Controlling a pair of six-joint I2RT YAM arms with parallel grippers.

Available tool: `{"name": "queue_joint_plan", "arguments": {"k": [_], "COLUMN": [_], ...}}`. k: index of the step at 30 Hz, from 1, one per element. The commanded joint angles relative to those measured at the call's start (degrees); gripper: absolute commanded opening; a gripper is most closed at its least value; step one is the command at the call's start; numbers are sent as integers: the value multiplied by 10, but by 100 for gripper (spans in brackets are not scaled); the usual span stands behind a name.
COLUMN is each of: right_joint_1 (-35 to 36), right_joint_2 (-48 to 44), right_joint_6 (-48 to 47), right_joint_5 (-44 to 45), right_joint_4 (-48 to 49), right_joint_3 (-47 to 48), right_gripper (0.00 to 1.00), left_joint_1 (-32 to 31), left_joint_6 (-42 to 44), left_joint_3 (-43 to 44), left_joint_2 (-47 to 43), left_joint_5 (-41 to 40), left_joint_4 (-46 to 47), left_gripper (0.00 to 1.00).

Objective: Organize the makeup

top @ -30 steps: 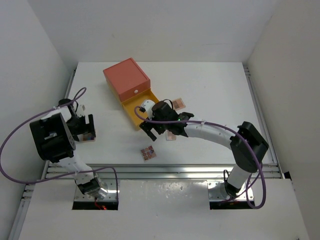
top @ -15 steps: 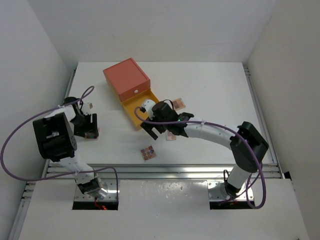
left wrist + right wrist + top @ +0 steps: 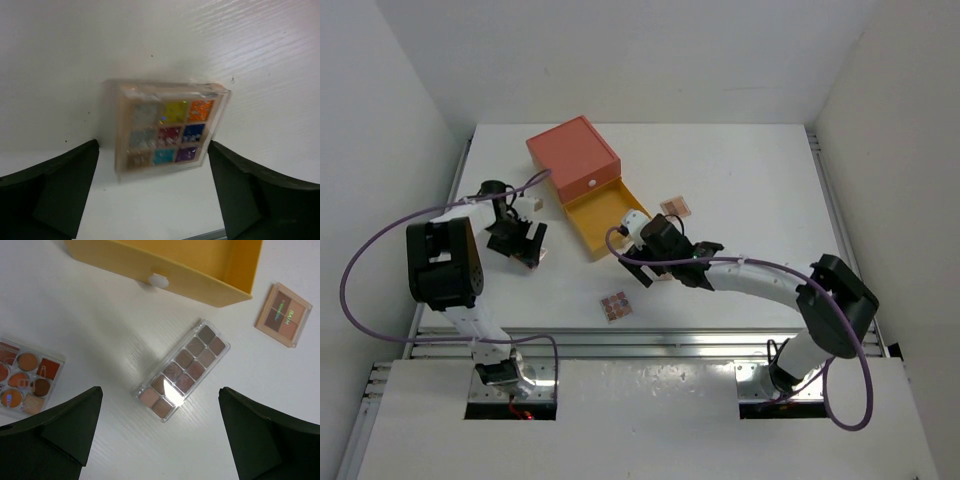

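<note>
In the left wrist view a square makeup palette of multicoloured pans lies tilted on the white table. It sits at the tips of my open left gripper. Its right edge is close to the right finger, and a gap shows on the left side. From above, my left gripper is left of the yellow drawer. My right gripper hangs open over a long palette of brown shades without touching it. Two more palettes lie nearby: a small square one and one with round pans.
The orange box stands at the back with its yellow drawer pulled out toward the arms; the drawer's front and white knob are just beyond the long palette. White walls close in the table on the left, right and back.
My left gripper has moved right toward the drawer, and the multicoloured palette has shifted with it. My right gripper has drifted slightly right and nearer, still open.
</note>
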Motion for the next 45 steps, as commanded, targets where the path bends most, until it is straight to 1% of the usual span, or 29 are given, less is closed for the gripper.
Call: {"name": "queue_joint_plan", "arguments": {"k": [1, 6, 10, 13, 18, 23, 27, 29, 31, 32, 33, 36, 39, 41, 43, 45], "right_joint_1": [0, 0, 0, 0, 0, -1, 0, 0, -1, -1, -1, -2, -2, 0, -4, -11], "right_joint_2": [-35, -40, -36, -34, -30, -25, -25, -25, -23, -21, -21, -19, -21, -22, -24, -28], "right_joint_6": [-25, -31, -31, -31, -31, -31, -32, -33, -33, -33, -33, -37, -41, -43, -42, -28], "right_joint_5": [31, 37, 37, 38, 40, 39, 44, 44, 47, 48, 47, 48, 56, 58, 65, 66], "right_joint_4": [40, 42, 41, 39, 32, 18, 21, 19, 19, 19, 19, 19, 19, 17, 17, 16], "right_joint_3": [-17, -26, -26, -24, -18, -9, -9, -9, -10, -9, -9, -5, -5, -5, -7, -8], "right_gripper": [100, 100, 100, 100, 100, 100, 100, 100, 100, 100, 100, 100, 100, 100, 100, 100], "left_joint_1": [-11, -11, -17, -22, -32, -46, -57, -57, -57, -57, -57, -57, -57, -57, -57, -57], "left_joint_6": [33, 33, 52, 57, 63, 63, 76, 76, 82, 77, 77, 70, 70, 70, 70, 70], "left_joint_3": [-5, -5, -5, -5, -5, -15, -44, -63, -73, -73, -73, -73, -78, -68, -47, -28], "left_joint_2": [24, -2, -16, -10, 10, 10, 3, -3, -3, -3, 4, 10, -3, -17, -25, -47], "left_joint_5": [-18, 28, 39, 3, -3, -9, -15, -27, -48, -54, -54, -51, -31, -23, -11, 1], "left_joint_4": [13, 13, 13, 26, 36, 42, 48, 68, 77, 77, 82, 82, 75, 64, 39, 4], "left_gripper": [100, 100, 100, 100, 100, 100, 100, 100, 94, 89, 81, 76, 63, 58, 53, 52]}}
